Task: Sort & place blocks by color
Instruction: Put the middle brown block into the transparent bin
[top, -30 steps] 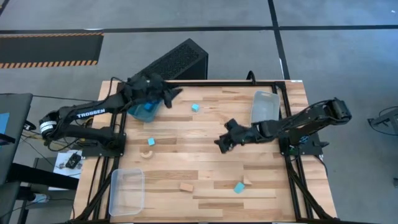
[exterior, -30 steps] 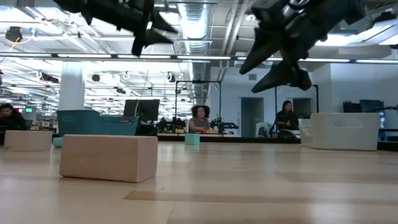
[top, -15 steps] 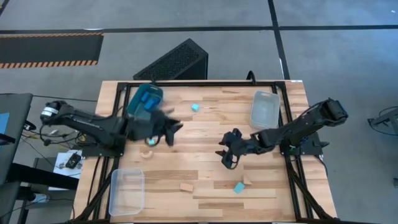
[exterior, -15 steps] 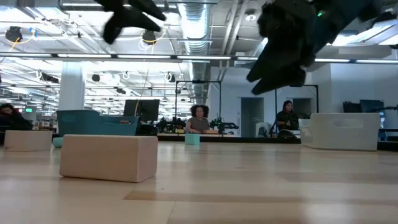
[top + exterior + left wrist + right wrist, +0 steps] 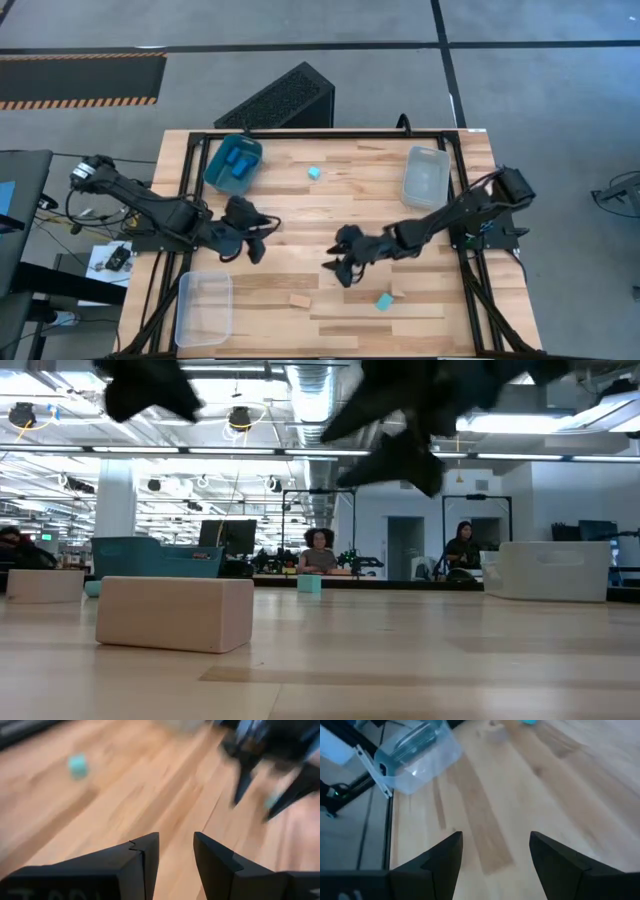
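We saw the left gripper (image 5: 255, 238) with fingers spread and empty, between the teal bin (image 5: 214, 171) and the clear bin (image 5: 203, 309). The right gripper (image 5: 338, 267), also spread and empty, hung beyond a tan block (image 5: 299, 300) from that clear bin. Dark blue blocks (image 5: 239, 162) lay in the teal bin; cyan cubes (image 5: 313, 173) sat apart.

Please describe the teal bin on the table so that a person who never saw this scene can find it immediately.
In the high view, look at the wooden table and go to its far corner on the left arm's side. The teal bin sits there, with dark blue blocks inside. The other two bins, and, are clear plastic; only this one is coloured.
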